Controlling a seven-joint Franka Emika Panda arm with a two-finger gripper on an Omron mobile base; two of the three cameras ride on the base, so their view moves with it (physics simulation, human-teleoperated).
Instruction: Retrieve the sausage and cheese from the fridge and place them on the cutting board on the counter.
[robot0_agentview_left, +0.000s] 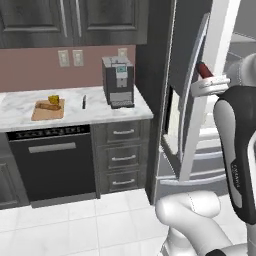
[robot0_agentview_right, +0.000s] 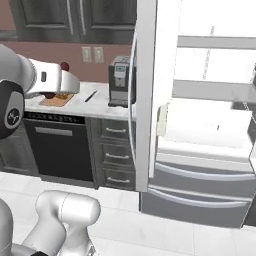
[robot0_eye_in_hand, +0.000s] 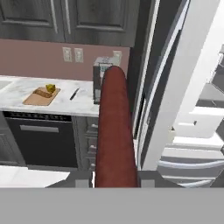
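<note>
The fridge (robot0_agentview_right: 200, 125) stands open at 3 o'clock, white shelves showing. The counter (robot0_agentview_left: 75, 117) runs at 9 o'clock, with a coffee machine (robot0_agentview_left: 118, 81) at its fridge end. The board (robot0_agentview_left: 48, 110) lies at 10 o'clock, carrying the cheese (robot0_agentview_left: 53, 99) and a tan piece (robot0_agentview_left: 48, 106). The gripper (robot0_eye_in_hand: 116, 181) is clamped on the sausage (robot0_eye_in_hand: 115, 131), pointing to 12 in the hand view.

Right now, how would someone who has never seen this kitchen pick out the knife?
Start at the white marble counter left of the open fridge. Between the cutting board and the black coffee machine lies the knife: thin, dark, flat on the marble, the slimmest thing there.
</note>
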